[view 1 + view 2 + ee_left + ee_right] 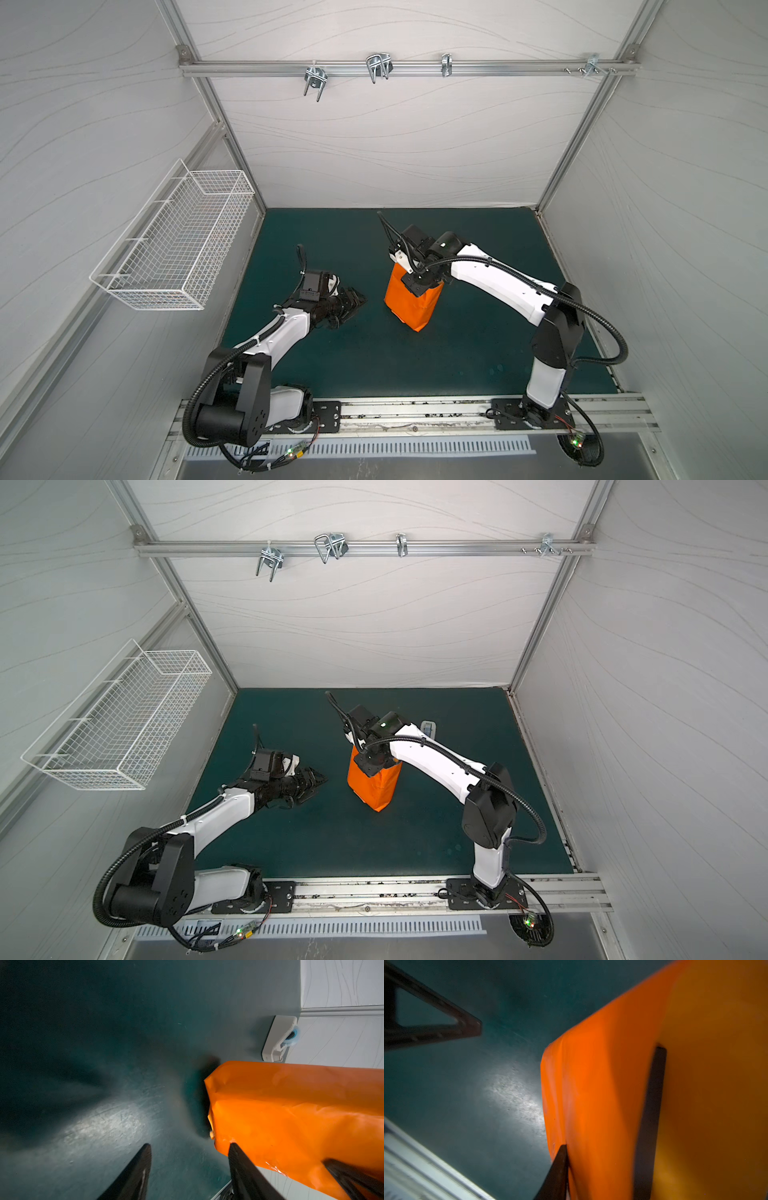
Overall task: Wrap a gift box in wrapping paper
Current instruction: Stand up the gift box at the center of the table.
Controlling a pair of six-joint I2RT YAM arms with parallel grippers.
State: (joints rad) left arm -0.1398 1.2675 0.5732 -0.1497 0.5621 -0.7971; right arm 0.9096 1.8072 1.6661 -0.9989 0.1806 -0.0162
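Showing the paper [409,306] gathered into a creased orange sleeve that stands tilted over the middle of the green mat [457,365]. Whether its low end touches the mat cannot be told.

Right gripper [612,1097] comes down on the sleeve's upper end. In the right wrist view one finger [558,1172] lies on the orange outer face and the other on the yellower inner face, and the jaws are wide apart.

Left gripper [356,308] hovers low over the mat, between its left edge and its middle. It is apart from the paper in both top views, and its jaws are wide with only mat between them.

White dispenser [429,730] lies on the mat toward its far edge, beyond the paper. The box is hidden in every view.
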